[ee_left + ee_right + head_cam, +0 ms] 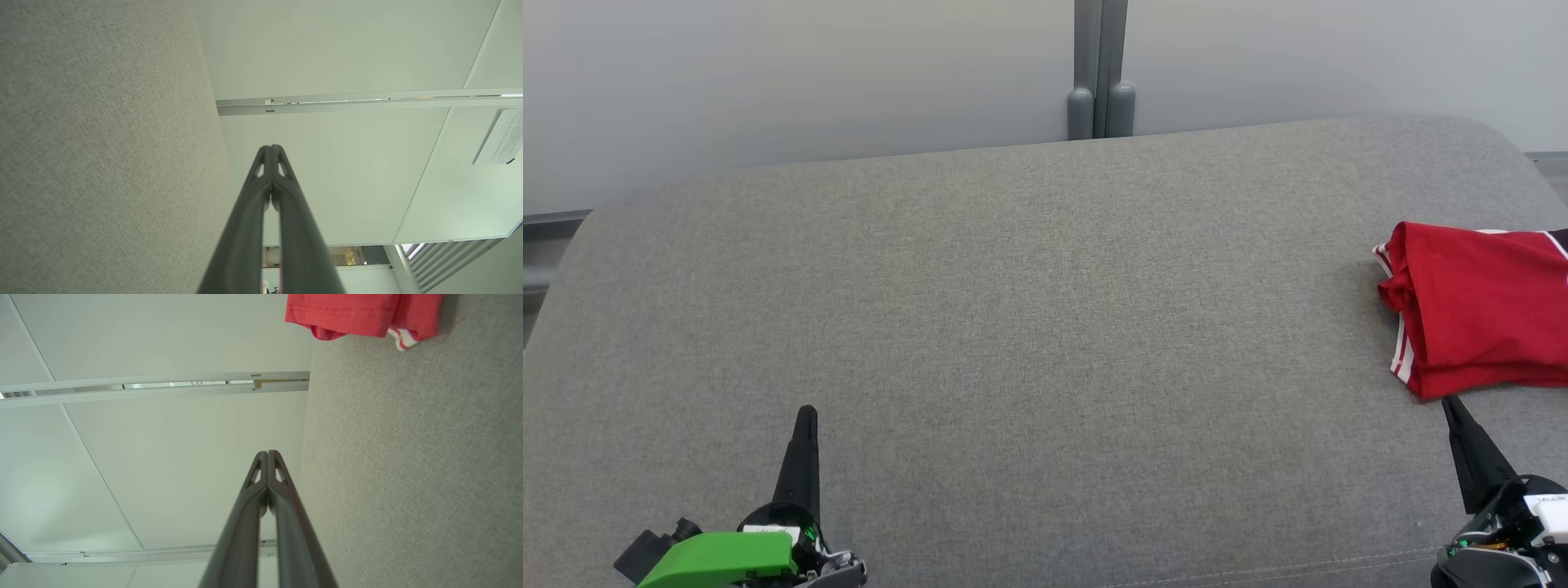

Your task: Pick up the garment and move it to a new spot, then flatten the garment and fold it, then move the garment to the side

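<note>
One garment (pixel 1478 310), red with white stripes along its edge, is seen lying folded at the far right of a single grey upholstered surface (pixel 1029 327). Its right part is cut off by the edge of the head view. In the right wrist view only a strip of it (pixel 347 310) is shown, cut by the top edge. Two pincers are counted. The left pincer (pixel 806 416) is held over bare fabric at the lower left, well apart from the garment, with its fingers (pixel 261 163) pressed together and nothing between them. The right pincer (pixel 1450 404) is likewise closed tight and empty (pixel 267 454), its tip just beside the garment's near edge. It does not touch the cloth. One green cover (pixel 719 555) is seen on the left wrist, partly cut off below. A small dark patch at the garment's far right cannot be made out.
</note>
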Robot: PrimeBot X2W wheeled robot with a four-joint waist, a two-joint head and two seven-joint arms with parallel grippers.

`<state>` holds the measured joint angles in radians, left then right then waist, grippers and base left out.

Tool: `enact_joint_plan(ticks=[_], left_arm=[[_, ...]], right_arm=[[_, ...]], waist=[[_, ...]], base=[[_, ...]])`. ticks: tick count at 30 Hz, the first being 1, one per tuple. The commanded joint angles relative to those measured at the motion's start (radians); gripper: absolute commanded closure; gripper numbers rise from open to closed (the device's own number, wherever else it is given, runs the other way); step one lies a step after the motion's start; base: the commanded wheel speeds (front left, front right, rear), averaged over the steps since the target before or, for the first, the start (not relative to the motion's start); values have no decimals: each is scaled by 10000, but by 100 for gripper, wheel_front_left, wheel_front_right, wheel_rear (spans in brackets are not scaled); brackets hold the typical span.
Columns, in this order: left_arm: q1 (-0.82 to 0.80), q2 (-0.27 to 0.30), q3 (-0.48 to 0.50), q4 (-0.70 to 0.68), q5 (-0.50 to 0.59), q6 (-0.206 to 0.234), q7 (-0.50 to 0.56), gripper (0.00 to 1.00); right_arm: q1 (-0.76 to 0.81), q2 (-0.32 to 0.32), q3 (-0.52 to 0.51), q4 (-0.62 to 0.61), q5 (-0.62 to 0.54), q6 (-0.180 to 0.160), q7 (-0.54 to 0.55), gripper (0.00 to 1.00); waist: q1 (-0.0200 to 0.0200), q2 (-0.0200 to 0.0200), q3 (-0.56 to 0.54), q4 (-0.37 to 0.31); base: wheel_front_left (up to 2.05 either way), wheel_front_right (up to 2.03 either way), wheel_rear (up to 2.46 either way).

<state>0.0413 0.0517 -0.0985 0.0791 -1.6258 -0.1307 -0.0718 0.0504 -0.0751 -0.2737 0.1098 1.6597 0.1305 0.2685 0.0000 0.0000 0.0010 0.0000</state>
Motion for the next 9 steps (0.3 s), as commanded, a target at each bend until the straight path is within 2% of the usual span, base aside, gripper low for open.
enact_joint_plan(ticks=[1,9], left_arm=[[123,-6,36,7,61,-38,20,100],[124,-8,38,7,64,-38,24,100]], right_arm=[[-121,6,-27,24,-28,4,42,100],[-129,24,-49,26,-56,4,56,100]], waist=[[0,0,0,0],[0,0,0,0]], base=[[0,0,0],[0,0,0]])
